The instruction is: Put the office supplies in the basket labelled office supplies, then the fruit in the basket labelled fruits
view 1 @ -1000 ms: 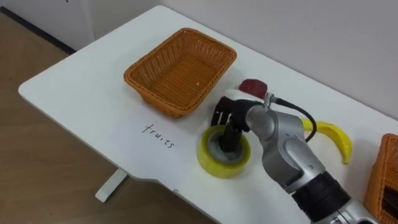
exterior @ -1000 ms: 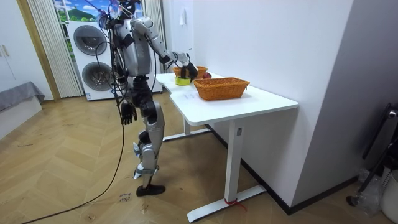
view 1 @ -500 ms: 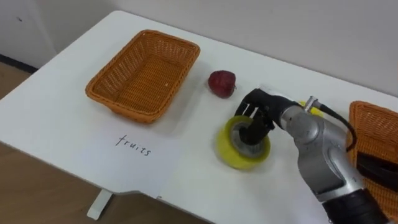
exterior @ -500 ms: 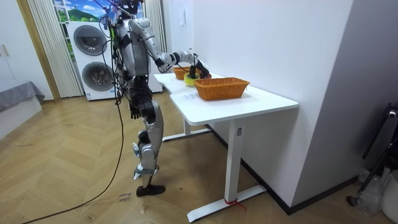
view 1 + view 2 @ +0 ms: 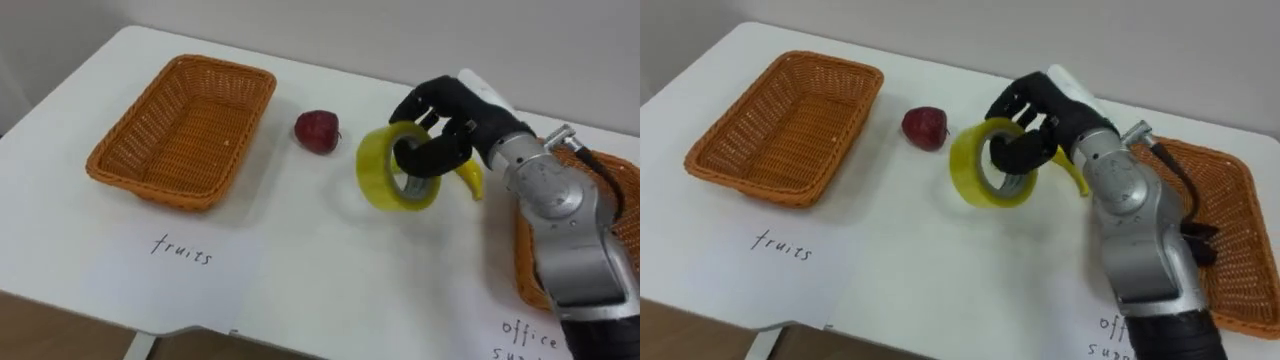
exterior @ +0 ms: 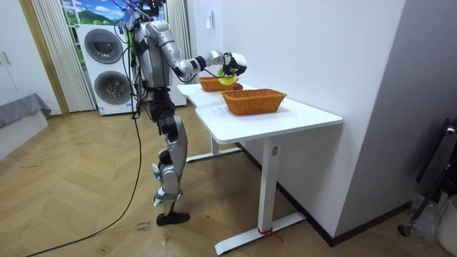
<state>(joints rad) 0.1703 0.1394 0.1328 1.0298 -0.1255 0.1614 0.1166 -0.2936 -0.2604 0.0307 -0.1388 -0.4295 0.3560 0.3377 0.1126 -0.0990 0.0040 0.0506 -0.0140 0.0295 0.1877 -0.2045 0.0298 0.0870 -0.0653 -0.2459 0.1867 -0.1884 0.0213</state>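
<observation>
The banana (image 5: 470, 182) lies mostly behind the right hand (image 5: 450, 120); just a curved yellow end shows below the fingers. The basket (image 5: 1230, 190) on the hand's right is cut by the picture's edge and partly covered by the forearm. Something dark lies in it beside the arm, too hidden to name. A sheet of paper (image 5: 530, 338) with handwriting below that basket is cut off at the bottom edge.

The hand's dark fingers curl through the hole of the yellow tape roll (image 5: 390, 175) and grip it. The roll hangs tilted, clear of the bench (image 5: 320, 255), its open side turned toward the camera. Just left of the hand, a red fruit (image 5: 317, 130) sits on the bench. Farther left stands an orange wicker basket (image 5: 225, 150) with nothing in it, a second handwritten sheet (image 5: 175, 265) in front of it.

The bench is white and stands on white legs along a white wall. In the room view the robot stands at its long side on a herringbone wood floor (image 6: 86, 200), right arm stretched over the top. Two stacked washing machines (image 6: 107, 61) are behind it.
</observation>
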